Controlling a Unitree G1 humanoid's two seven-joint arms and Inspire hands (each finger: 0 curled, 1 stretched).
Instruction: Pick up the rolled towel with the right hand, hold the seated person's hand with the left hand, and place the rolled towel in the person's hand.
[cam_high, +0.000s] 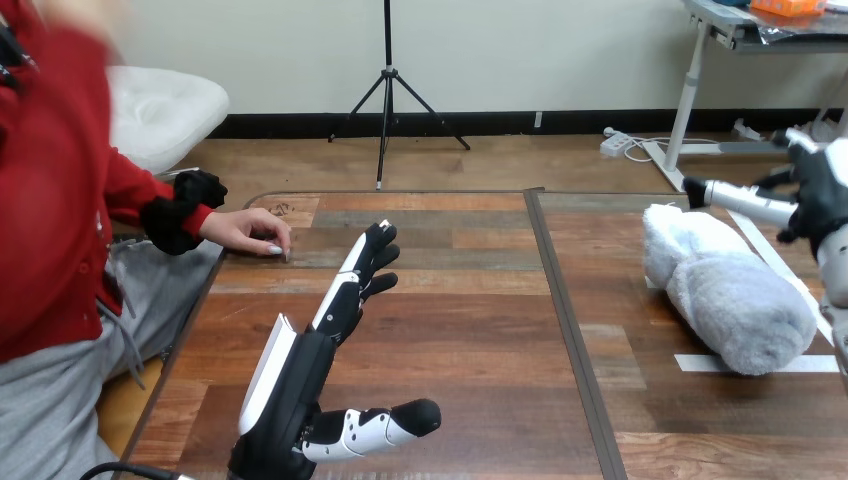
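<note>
Left hand (300, 385) reaches forward, fingers straight, thumb splayed sideways; right hand (815, 190) hangs raised at the right, fingers spread.

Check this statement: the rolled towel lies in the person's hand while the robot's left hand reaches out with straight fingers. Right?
No. The head view shows the rolled towel lying on the table at the right, away from the person's hand. The left hand does reach out with straight fingers.

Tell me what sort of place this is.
Probably a test bench for practising handovers rather than a home: a wooden table with white tape marks, a rolled towel beside them, and a person's hand resting at its left edge, near the robot's open left hand.
</note>
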